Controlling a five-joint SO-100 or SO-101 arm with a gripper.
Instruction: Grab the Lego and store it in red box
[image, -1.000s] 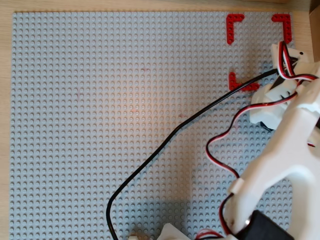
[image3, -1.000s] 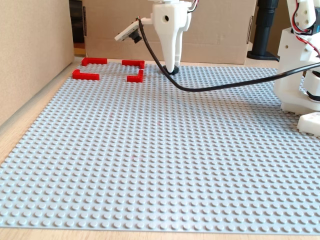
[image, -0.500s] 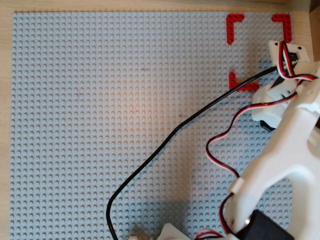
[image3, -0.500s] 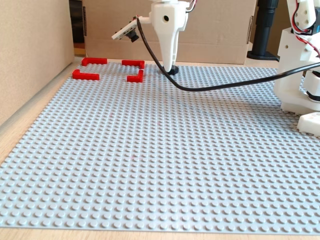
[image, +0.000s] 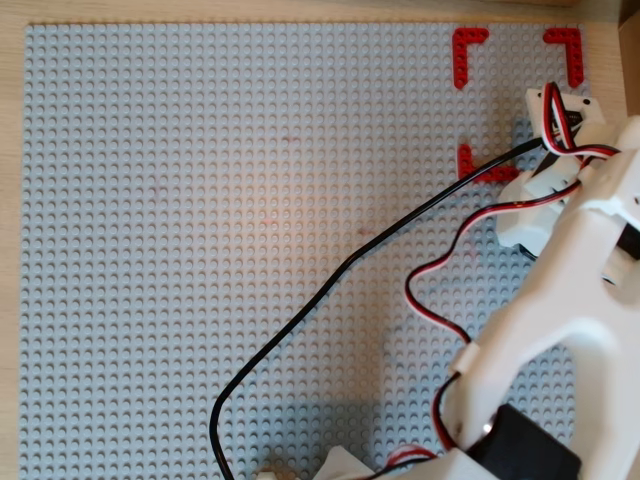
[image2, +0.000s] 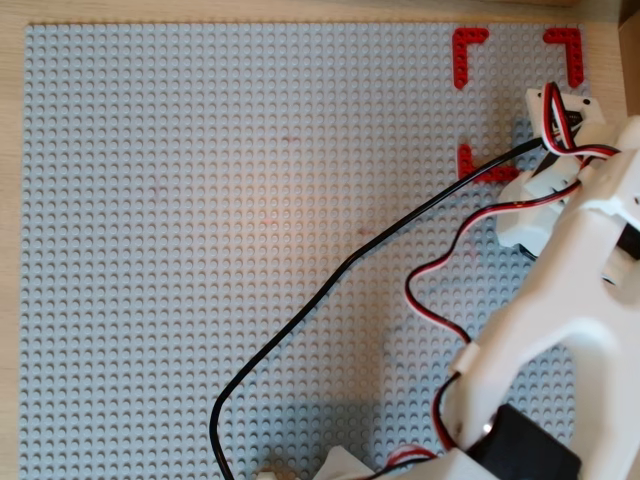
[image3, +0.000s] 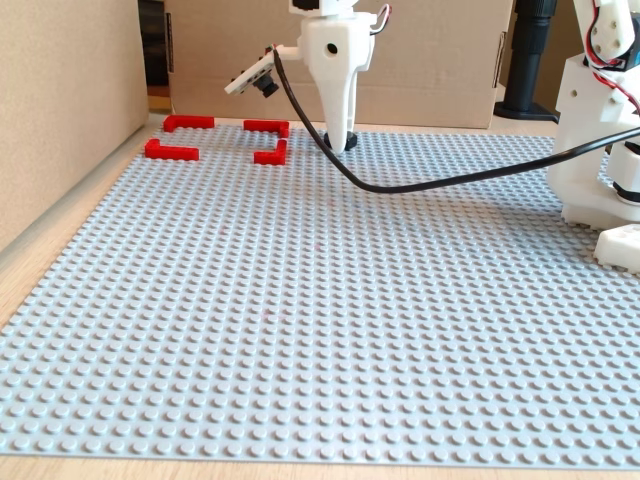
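Observation:
The black Lego (image3: 338, 142) sits on the grey baseplate (image3: 300, 300), just right of the red box in the fixed view. The red box is four red corner brackets (image3: 272, 153). Three of them show in both overhead views (image: 468, 45) (image2: 468, 45); the arm covers the fourth. My gripper (image3: 340, 136) points straight down with its tapered tip on the Lego. I cannot see from here whether the fingers clamp it. In both overhead views the gripper (image: 530, 235) (image2: 530, 235) is just below the box, and the arm hides the Lego.
A black cable (image3: 450, 180) hangs from the wrist and trails across the plate (image: 300, 300). The white arm base (image3: 600, 150) stands at the right of the fixed view. Cardboard walls (image3: 60, 100) stand at the left and behind.

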